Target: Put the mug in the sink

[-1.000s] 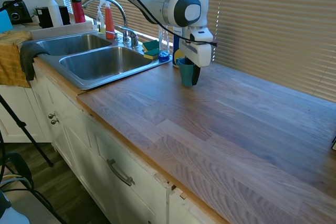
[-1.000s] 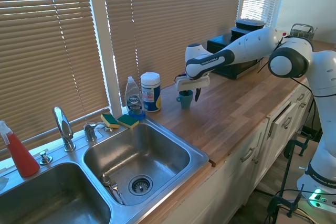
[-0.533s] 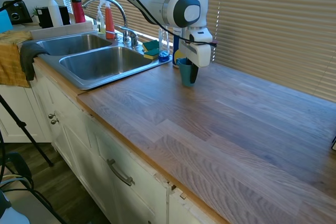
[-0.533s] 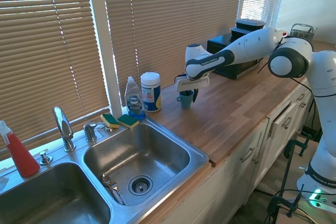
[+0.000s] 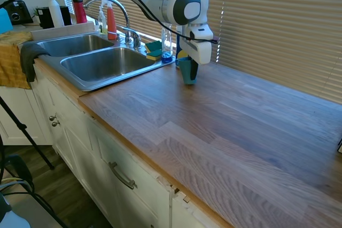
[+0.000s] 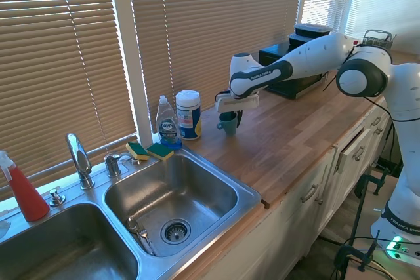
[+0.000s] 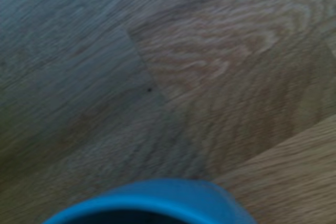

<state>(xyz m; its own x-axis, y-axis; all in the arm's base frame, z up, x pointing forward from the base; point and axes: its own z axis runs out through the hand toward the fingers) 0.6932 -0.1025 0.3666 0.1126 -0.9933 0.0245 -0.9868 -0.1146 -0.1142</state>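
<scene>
Standing on the wooden countertop (image 5: 224, 126): one teal-blue mug (image 5: 186, 72), upright, held by the gripper (image 5: 189, 74), whose two dark fingers are closed against it from above; whether its base touches the wood or sits just off it cannot be told. Mug position: on the counter to the right of the sink (image 6: 157, 195), near the window blinds (image 6: 216, 24), apart from the basin rim.

Arm: white, reaching in from the far end of the counter in the second exterior view, wrist bent downward over the mug.

Sink: double-basin, stainless steel, with a curved chrome faucet (image 6: 78, 157) at its back edge. In the nearer basin, a small utensil-like item beside the drain, too small to name.

Behind the sink, along the window sill:
- one dish soap bottle (image 6: 168, 124), clear with blue liquid;
- one white wipes canister (image 6: 188, 115), just beside the soap bottle and near the mug;
- two green-and-yellow sponges (image 6: 149, 151), lying on the sink's rim;
- one red spray bottle (image 6: 23, 189), at the far left.

Wrist view: blurred wood grain, with the mug's blue rim at the bottom edge.
</scene>
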